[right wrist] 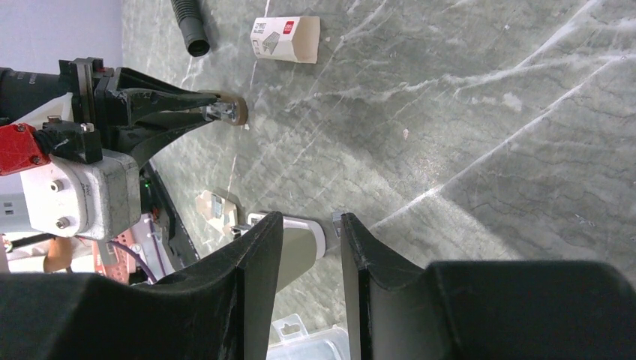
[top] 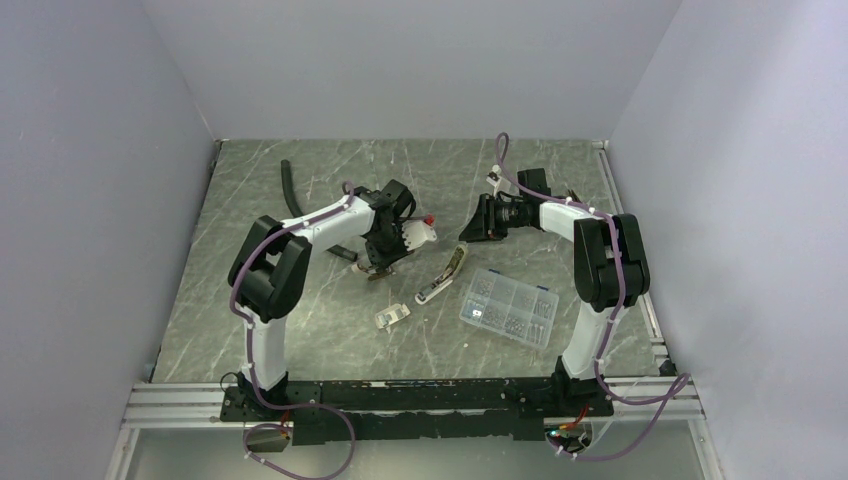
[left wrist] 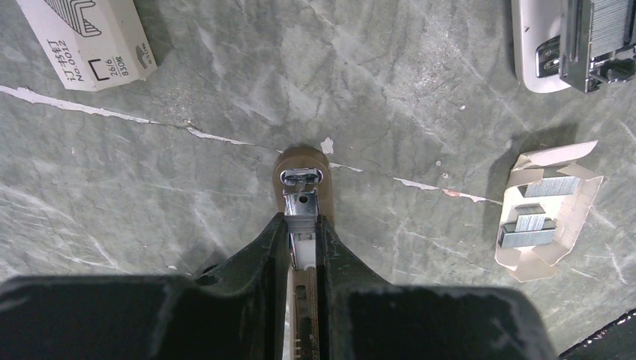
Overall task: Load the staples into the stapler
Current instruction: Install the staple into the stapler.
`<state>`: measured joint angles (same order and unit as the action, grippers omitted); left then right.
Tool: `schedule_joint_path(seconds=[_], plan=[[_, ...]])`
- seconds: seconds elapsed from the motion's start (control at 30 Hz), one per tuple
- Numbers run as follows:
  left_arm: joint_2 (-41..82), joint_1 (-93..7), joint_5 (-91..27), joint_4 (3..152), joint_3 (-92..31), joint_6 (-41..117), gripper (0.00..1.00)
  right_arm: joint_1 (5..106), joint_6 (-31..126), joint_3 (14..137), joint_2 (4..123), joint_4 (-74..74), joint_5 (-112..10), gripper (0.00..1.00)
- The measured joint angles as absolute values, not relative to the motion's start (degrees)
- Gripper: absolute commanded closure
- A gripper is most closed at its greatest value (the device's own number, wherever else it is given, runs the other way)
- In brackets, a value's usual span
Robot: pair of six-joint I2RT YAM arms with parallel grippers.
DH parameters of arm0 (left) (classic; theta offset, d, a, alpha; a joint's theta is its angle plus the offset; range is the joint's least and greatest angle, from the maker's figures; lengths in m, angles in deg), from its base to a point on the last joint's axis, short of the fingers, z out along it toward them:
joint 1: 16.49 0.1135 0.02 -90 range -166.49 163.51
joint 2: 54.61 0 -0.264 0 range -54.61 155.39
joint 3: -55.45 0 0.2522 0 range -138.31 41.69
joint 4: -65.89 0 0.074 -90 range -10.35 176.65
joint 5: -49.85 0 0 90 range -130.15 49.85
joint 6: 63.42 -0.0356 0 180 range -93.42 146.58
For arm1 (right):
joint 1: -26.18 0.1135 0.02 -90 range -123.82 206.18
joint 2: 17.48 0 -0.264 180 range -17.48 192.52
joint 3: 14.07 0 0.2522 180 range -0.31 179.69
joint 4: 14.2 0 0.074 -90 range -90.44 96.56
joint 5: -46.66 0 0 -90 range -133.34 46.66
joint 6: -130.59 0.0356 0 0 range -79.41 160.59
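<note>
Top view: stapler (top: 443, 277) lies on the grey marbled table (top: 300, 340) near centre, swung open, long axis running 1 to 7 o'clock, pale end toward 7. The left wrist view catches its pale rounded end and bright channel, which shows a ridged strip of staples. Left gripper (left wrist: 304, 225) sits at about 9 o'clock from the stapler, apart from it, fingers pressed in on a short strip of staples over the open channel of another, brown stapler, pointed down at the table; contact with the surface cannot be told. Right gripper (right wrist: 309, 219) hangs just off the stapler's 1 o'clock end, fingers spread and pinching nothing, the stapler's rounded end showing through the gap. A torn paper wrapper (top: 392, 316) holding short staple strips (left wrist: 532, 217) lies at 8 o'clock from the stapler. Clear compartment box (top: 508, 307) at 4 o'clock. White staple carton (right wrist: 285, 37) and black hose (top: 290, 185) sit beyond the left gripper, toward 11.
</note>
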<state>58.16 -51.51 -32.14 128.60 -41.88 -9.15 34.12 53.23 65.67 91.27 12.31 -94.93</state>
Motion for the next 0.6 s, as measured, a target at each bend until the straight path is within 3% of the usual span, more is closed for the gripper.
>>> schedule_joint_path(seconds=[0.6], plan=[[57.55, -51.38, -32.05, 127.90, -40.83, -9.26, 0.88, 34.12, 53.23, 65.60, 91.29, 11.92, -94.93, 0.62]])
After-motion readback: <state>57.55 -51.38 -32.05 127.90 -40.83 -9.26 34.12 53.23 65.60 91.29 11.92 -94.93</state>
